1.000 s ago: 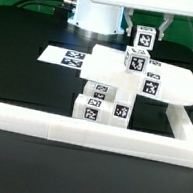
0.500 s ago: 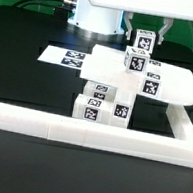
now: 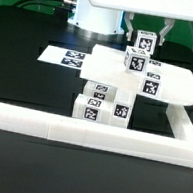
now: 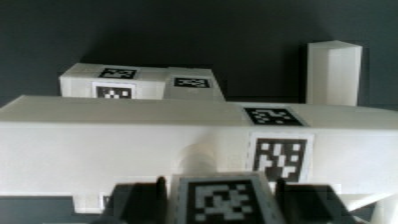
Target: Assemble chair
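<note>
My gripper [image 3: 145,33] is shut on a small white tagged cube [image 3: 144,39] and holds it above the back of the chair parts. In the wrist view the cube [image 4: 222,198] sits between the dark fingers [image 4: 134,200]. Below it stands a stack of white tagged chair parts: an upper block [image 3: 134,62], a wide slab [image 3: 157,84] reaching toward the exterior view's right, and lower blocks [image 3: 102,100] near the rail. The wrist view shows the wide slab [image 4: 178,135], a lower block [image 4: 134,82] and an upright bar [image 4: 333,72].
The long white L-shaped border rail [image 3: 88,134] runs along the front and up the exterior view's right. The marker board [image 3: 75,57] lies flat behind the parts. The arm's white base [image 3: 97,14] stands at the back.
</note>
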You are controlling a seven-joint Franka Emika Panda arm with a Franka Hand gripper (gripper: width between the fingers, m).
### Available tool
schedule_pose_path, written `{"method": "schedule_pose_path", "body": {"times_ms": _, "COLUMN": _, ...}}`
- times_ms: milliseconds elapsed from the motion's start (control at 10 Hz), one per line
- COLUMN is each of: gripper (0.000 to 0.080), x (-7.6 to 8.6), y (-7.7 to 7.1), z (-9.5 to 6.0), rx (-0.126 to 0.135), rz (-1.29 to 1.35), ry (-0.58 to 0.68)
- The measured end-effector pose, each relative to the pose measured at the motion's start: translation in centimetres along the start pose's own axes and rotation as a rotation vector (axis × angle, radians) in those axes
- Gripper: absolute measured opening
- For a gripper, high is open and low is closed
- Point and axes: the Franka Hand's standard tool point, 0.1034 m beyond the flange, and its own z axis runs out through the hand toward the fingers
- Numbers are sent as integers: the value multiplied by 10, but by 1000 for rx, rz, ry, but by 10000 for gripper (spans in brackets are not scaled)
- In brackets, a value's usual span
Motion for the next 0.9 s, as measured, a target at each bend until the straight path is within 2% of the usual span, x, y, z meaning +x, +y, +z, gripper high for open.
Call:
{"method": "schedule_pose_path", "body": {"times_ms": 600, "gripper": 285, "x": 0, "y": -6, "z": 1, "rx": 4, "rz": 12, "ry": -59}}
{"method": "schedule_pose_path", "body": {"times_ms": 900, "gripper": 285, "x": 2, "y": -3, "z": 0, "rx": 3, "rz": 19, "ry": -55}}
